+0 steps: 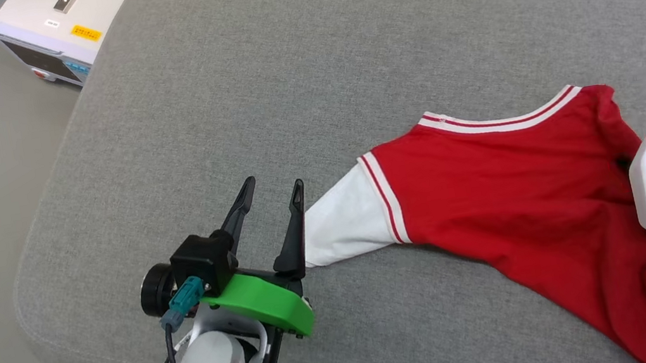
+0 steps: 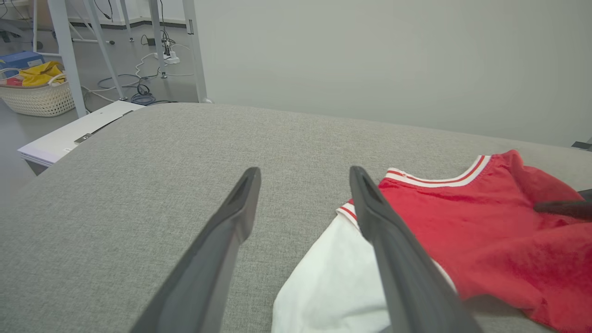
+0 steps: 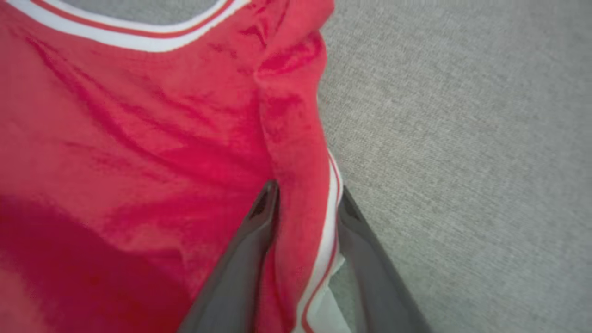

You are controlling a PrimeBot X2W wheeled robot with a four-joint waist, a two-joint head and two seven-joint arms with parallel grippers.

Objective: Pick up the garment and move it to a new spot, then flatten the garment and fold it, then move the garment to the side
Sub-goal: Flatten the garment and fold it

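Crumpled red garment (image 1: 489,182) — left end effector (image 1: 272,184) gaped wide right beside its white sleeve (image 1: 345,220), right end effector (image 3: 308,189) pinched a striped-trim fold.

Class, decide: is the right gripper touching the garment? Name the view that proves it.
Touching. In the right wrist view the right gripper has its fingers either side of a fold of the garment, with the cloth pressed against both.

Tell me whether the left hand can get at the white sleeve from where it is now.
Probably yes. The left hand is open and empty, one finger right beside the edge of the white sleeve of the garment. The sleeve lies flat on the grey cushion with nothing over it.
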